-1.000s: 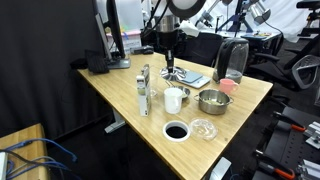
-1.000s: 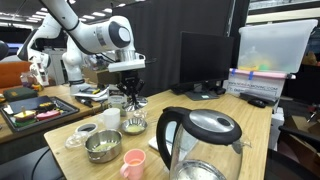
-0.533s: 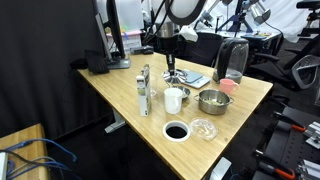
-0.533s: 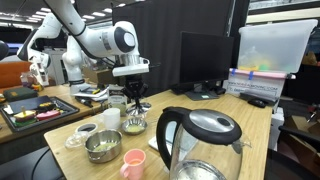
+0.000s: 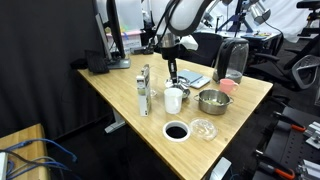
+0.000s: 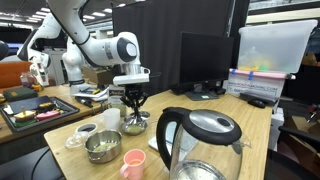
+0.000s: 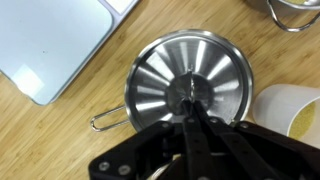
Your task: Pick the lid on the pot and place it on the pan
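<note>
Gripper [image 7: 195, 112] with fingers pinched together on the centre knob of the lid [image 7: 160, 70].
Lid is held over the pan [image 6: 134, 123], which stands toward the bench's far edge in an exterior view, just beside the white mug [image 7: 290, 115]. The pot [image 5: 212, 100] lies past the mug, apart from the pan.

Inspection finding: no text, label, brand, number or sign can be read in any view. In an exterior view, the coloured marks on the translucent storage bin [image 6: 270, 45] are too small to read. The screen of the dark monitor [image 6: 205, 62] beside the bin shows nothing readable.
</note>
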